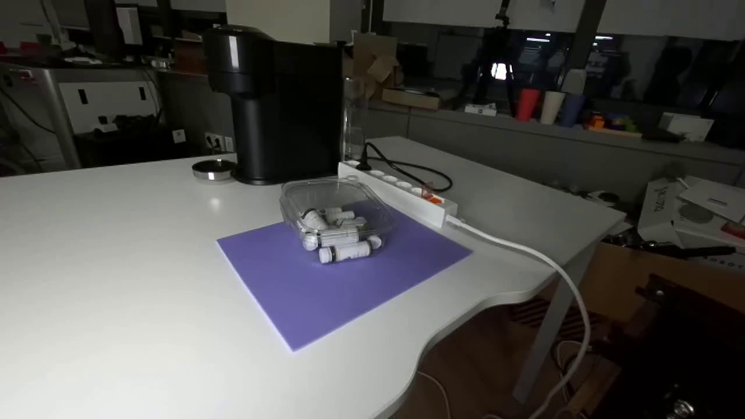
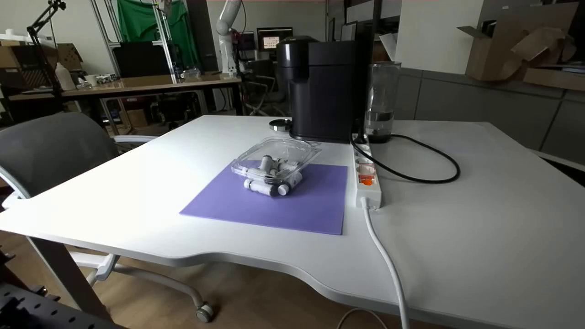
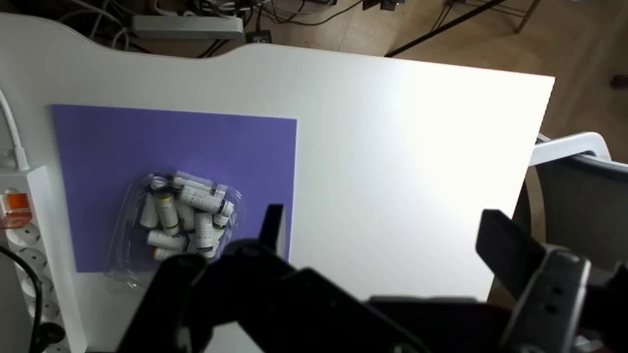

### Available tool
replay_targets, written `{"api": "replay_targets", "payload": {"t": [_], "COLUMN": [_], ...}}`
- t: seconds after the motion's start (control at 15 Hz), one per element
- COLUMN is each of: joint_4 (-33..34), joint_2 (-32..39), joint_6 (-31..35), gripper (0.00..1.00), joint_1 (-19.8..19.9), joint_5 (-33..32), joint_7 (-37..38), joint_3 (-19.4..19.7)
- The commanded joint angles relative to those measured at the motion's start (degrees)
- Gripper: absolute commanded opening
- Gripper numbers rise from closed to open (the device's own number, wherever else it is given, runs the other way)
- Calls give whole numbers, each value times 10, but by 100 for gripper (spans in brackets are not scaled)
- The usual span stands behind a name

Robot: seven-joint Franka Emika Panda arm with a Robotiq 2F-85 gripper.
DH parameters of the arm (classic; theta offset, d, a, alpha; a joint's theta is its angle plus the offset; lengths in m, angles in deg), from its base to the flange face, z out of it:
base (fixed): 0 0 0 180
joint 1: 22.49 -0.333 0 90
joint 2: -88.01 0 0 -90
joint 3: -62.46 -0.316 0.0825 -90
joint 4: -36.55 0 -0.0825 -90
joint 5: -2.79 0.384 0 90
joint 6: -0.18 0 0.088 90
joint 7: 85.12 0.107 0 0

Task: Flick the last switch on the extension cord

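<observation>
The extension cord, a long white power strip, lies on the table in both exterior views (image 1: 407,201) (image 2: 371,195) and at the left edge of the wrist view (image 3: 41,235). Its orange switch sits at the cable end (image 1: 433,199) (image 2: 366,181) (image 3: 18,201), with a see-through reddish piece beside it. The thick white cable (image 1: 524,248) (image 2: 386,253) leaves that end and hangs over the table edge. My gripper (image 3: 382,215) is open and empty in the wrist view, high above the table and well to the right of the strip. It is out of both exterior views.
A clear tub (image 1: 291,203) of small white vials stands on a purple mat (image 1: 302,297) beside the strip. A black coffee machine (image 1: 308,110) stands near the far end. A black plug (image 1: 364,163) with a looping cable sits in the far socket. A chair (image 3: 584,206) adjoins the table.
</observation>
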Motion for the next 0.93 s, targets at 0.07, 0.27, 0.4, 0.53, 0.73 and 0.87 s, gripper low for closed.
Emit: {"api": "replay_targets", "payload": {"t": [0.07, 0.27, 0.4, 0.53, 0.73, 0.87], "joint_4": [1, -8, -18, -32, -48, -52], "joint_2": [0, -5, -1, 7, 31, 54], "joint_6": [-2, 36, 81, 123, 164, 183], "gripper": [100, 100, 100, 100, 100, 100], "joint_1": [3, 12, 32, 57, 105, 132], "joint_5": [1, -17, -53, -93, -145, -167], "joint_7": [-1, -6, -5, -1, 3, -2], "joint_3": [-2, -5, -3, 6, 30, 51]}}
